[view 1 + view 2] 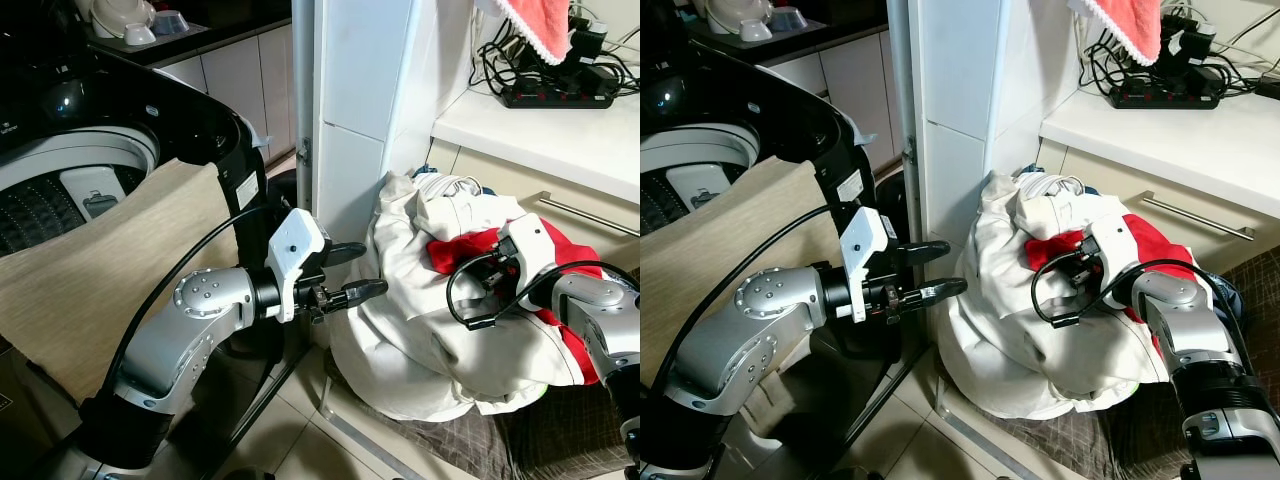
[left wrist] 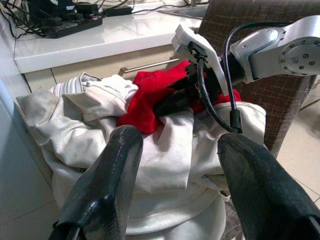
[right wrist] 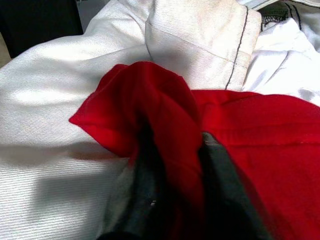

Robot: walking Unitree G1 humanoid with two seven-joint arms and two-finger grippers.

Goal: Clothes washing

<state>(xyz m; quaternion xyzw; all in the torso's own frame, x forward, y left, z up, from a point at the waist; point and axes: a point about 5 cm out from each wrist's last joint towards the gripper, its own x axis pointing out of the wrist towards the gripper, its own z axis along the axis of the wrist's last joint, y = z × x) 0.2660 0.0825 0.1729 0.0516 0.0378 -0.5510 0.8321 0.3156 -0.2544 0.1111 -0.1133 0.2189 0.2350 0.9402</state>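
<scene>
My right gripper [image 3: 175, 165] is clamped on a fold of the red cloth [image 1: 455, 250], which lies atop the white laundry heap [image 1: 420, 330] below the counter [image 1: 540, 130]. My left gripper [image 1: 350, 272] hangs with fingers apart just beside the heap, by the washer [image 1: 215, 130]. A beige cloth [image 1: 90, 270] drapes over the washer's rim.

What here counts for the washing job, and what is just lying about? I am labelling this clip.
Job:
red garment, pinched in the right end effector
white clothes pile
washing machine
beige cloth draped over the machine's rim
left end effector, open, beside the pile

Lying about:
power strip and cables on the counter
red-and-white towel
bowls
</scene>
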